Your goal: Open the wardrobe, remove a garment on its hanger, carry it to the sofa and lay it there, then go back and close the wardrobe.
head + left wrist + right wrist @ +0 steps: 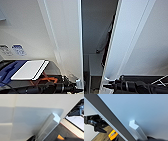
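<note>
The wardrobe's (67,37) two white doors stand slightly apart, with a dark gap between them. In that gap a dark shape (108,42) hangs against the right door's edge; I cannot tell whether it is the garment. The hanger is hidden. My left gripper (79,89) is at the foot of the left door and my right gripper (105,86) at the foot of the right door. The left wrist view has a white bar handle (50,125) close up, the right wrist view the other handle (137,129) beside the door's dark edge (109,117).
A white flat board (30,70) lies on a surface to my left, with a blue thing (10,70) and an orange piece (48,80) beside it. Wood-look floor (53,134) lies below the doors. The wall (20,25) runs left of the wardrobe.
</note>
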`<state>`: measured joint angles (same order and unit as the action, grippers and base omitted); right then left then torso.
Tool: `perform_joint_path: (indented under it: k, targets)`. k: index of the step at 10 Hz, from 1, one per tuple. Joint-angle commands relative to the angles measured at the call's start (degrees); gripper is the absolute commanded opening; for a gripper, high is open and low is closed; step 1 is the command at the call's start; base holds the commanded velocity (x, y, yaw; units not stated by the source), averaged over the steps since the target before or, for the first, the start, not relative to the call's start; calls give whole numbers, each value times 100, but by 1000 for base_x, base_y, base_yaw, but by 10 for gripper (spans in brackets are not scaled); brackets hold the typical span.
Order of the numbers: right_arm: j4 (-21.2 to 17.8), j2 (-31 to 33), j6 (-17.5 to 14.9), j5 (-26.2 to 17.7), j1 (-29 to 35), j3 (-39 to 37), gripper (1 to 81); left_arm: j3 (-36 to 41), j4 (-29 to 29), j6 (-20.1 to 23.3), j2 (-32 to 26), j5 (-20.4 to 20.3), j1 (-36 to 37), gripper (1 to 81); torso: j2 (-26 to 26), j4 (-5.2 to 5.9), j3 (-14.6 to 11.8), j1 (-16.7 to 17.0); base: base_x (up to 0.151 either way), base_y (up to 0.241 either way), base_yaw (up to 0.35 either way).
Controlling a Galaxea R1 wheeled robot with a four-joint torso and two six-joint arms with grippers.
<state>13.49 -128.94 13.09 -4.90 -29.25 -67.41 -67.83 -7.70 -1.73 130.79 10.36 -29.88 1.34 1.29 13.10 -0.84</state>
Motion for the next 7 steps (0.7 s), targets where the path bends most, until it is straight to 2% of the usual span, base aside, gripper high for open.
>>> perform_joint_path:
  k: [1, 3, 4, 5, 7]
  targets:
    - [479, 1032, 97, 603, -271, 1784, 811, 1780, -187, -100, -894, 99, -698, 811, 0, 0, 0, 0, 0, 0, 0]
    - [496, 1832, 71, 911, -569, 2206, 811, 2343, -713, -91, -2044, -428, -1593, 811, 0, 0, 0, -2, 0, 0, 0]
    - [636, 2184, 71, 1095, -780, 2356, 811, 2598, -977, -82, -2572, -814, -2085, 811, 0, 0, -2, -2, 0, 0, 0]
    - [742, 2622, 71, 1210, -982, 2523, 811, 2757, -1293, -82, -3117, -1305, -2630, 811, 0, 0, -2, -2, 0, 0, 0]
    - [760, 3733, 79, 1526, -1281, 2664, 811, 2524, -1768, -73, -3943, -2670, -4057, 811, 0, 0, -2, -2, 0, 0, 0]
